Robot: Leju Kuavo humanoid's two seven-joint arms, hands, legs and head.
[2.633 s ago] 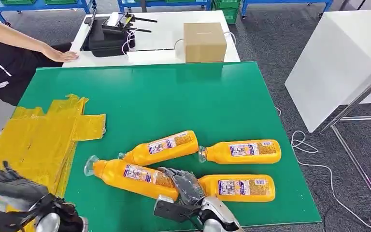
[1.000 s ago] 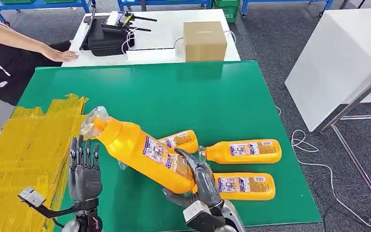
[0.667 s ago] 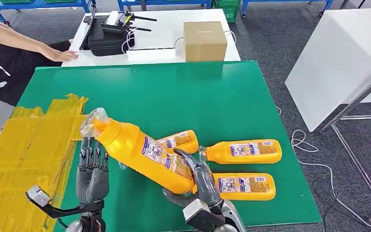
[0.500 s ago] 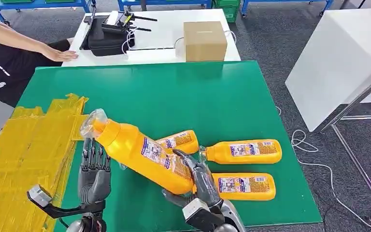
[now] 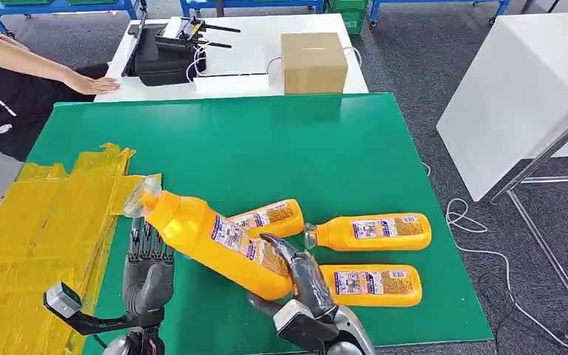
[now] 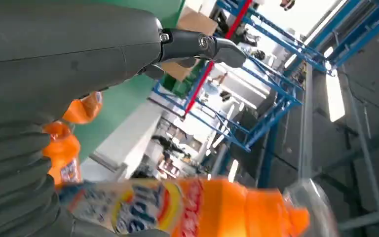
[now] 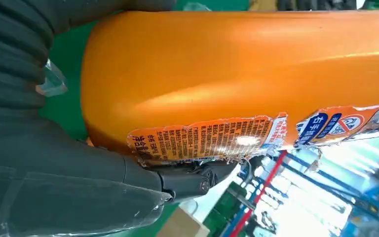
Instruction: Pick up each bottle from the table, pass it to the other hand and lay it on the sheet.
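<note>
Orange bottle [image 5: 211, 238] with clear cap and torn, unreadably small-print label, tilted above the green table [image 5: 266, 148], gripped at its base by right hand [image 5: 303, 277]; left hand [image 5: 148, 270] fingers apart beneath its neck.

Head camera looks down on the desk [image 5: 325, 148] from above; both wrist cameras sit close, sharing the lifted bottle [image 5: 211, 238].

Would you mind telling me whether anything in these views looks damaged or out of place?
The label on the lifted bottle, held by the right hand, is torn and ragged along its edge in the right wrist view. The yellow sheet is wrinkled and patched from overlapping pieces. The three bottles on the green table lie on their sides, one partly beneath the lifted bottle.
</note>
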